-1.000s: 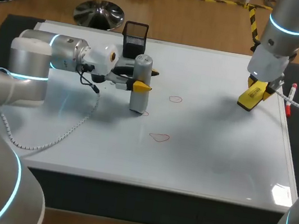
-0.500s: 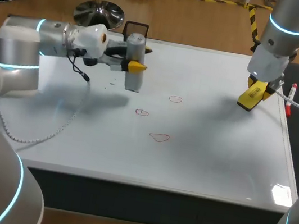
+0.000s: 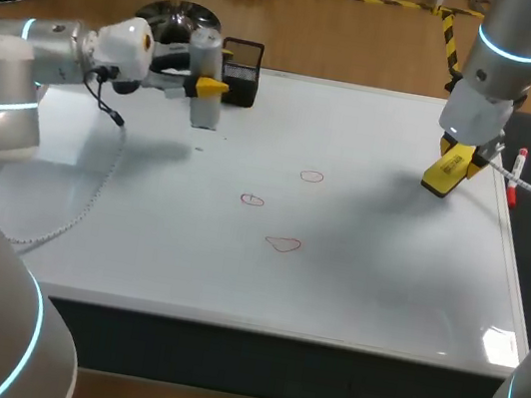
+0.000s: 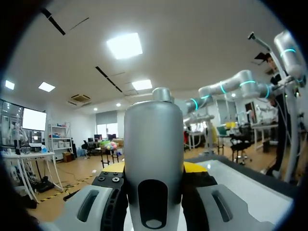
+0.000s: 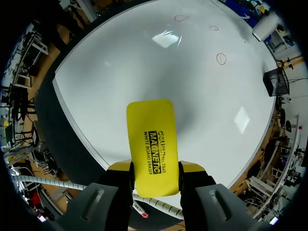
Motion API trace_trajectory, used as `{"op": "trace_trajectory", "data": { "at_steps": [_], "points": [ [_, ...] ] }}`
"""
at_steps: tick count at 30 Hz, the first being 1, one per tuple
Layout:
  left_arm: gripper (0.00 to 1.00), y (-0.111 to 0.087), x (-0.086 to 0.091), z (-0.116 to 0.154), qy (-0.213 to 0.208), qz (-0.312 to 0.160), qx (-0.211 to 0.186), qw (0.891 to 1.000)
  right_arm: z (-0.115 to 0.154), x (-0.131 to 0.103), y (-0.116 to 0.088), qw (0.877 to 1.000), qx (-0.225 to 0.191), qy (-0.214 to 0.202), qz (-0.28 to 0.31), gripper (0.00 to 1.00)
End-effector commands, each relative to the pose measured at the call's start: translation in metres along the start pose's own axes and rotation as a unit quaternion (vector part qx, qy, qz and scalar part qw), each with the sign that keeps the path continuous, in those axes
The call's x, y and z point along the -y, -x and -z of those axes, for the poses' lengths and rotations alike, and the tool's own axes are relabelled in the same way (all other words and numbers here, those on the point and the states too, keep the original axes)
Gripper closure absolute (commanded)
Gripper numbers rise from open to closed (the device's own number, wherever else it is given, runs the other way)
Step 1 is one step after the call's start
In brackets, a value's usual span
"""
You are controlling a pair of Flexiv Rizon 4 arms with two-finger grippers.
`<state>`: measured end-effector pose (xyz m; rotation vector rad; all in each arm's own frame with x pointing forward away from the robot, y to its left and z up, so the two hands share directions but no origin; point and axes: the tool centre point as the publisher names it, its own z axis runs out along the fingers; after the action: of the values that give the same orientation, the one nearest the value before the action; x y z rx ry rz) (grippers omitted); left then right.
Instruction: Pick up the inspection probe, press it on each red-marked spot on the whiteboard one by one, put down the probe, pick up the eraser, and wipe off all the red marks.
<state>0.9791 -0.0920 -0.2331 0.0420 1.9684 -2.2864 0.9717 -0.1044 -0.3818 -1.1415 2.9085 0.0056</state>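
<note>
**Probe in my left jaws, eraser in my right**

My left arm (image 3: pixel 23 70) comes in from the left edge of the head view. Its jaws are clenched on the inspection probe (image 3: pixel 204 78), a grey cylinder held upright in the upper left of the frame. One yellow tip shows against the probe's side. The probe stands over the far left part of the whiteboard (image 3: pixel 384 278), just beside a black mesh holder (image 3: pixel 243 72). Its foot is clear of the board. In the left wrist view the probe fills the gap between my fingers and rises straight ahead of them.

My right arm (image 3: pixel 505 55) comes down from the upper right. Its jaws are grasping the yellow eraser (image 3: pixel 447 172), tilted above the board's far right corner and well apart from the probe. A red marker (image 3: pixel 517 176) lies just beyond it, at the board's right edge.

Three red marks sit near the middle of the board: one upper (image 3: pixel 312 176), one to its lower left (image 3: pixel 252 199), one lowest (image 3: pixel 283 245). Neither tool is touching them.
</note>
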Motion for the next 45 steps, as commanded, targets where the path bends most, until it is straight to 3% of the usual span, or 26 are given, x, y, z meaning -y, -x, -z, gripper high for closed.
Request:
{"op": "trace_trajectory", "data": {
  "at_steps": [1, 18, 42, 45],
  "points": [
    [1.00, 0.009, 0.008, 0.017, 0.005, -0.006, 0.010, 1.000, 0.001, 0.001, 0.000, 1.000, -0.002, -0.001, 0.001, 1.00],
    [1.00, 0.057, 0.009, 0.078, 0.019, -0.020, 0.061, 0.998, 0.001, 0.001, 0.000, 1.000, -0.002, -0.001, 0.001, 1.00],
    [1.00, 0.061, 0.005, 0.087, 0.013, -0.014, 0.078, 0.997, 0.001, 0.001, 0.000, 1.000, -0.002, -0.001, 0.001, 1.00],
    [1.00, 0.061, 0.005, 0.087, 0.013, -0.014, 0.078, 0.997, 0.004, -0.014, 0.007, 1.000, -0.001, -0.002, 0.019, 1.00]
  ]
}}
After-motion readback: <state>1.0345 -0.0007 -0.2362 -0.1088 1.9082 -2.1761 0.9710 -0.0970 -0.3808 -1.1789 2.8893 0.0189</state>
